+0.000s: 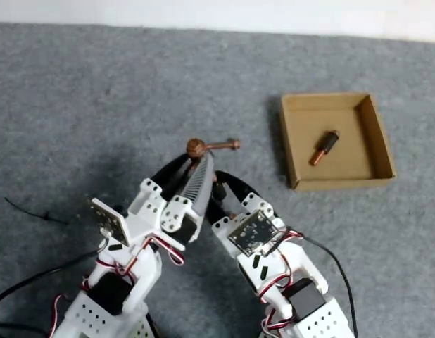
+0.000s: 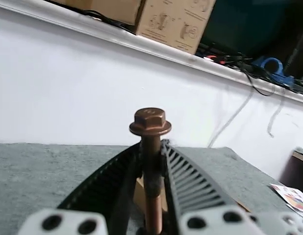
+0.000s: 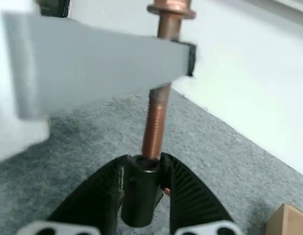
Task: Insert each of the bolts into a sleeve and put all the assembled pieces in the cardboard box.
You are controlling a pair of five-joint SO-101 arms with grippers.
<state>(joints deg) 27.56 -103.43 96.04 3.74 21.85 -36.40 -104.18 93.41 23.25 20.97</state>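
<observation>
My left gripper (image 2: 152, 145) is clamped on the bolt (image 2: 150, 122), whose long axis stands upright, head up. My right gripper (image 3: 144, 160) is closed around the sleeve (image 3: 140, 196) beneath it, bore upward, with the bolt's threaded tip at its mouth. Another bolt lies on the carpet (image 1: 98, 105) near both. The box (image 1: 291, 141) sits well apart on my right, holding one assembled piece (image 1: 324, 148).

Right wrist view: a blurred grey bar (image 3: 92, 68) crosses the bolt (image 3: 155, 122), concealing a section of shank; the bolt head is cut by the frame edge. Bolt tip hidden inside the sleeve (image 3: 139, 196). Left wrist view: lower shank runs off the frame edge.
</observation>
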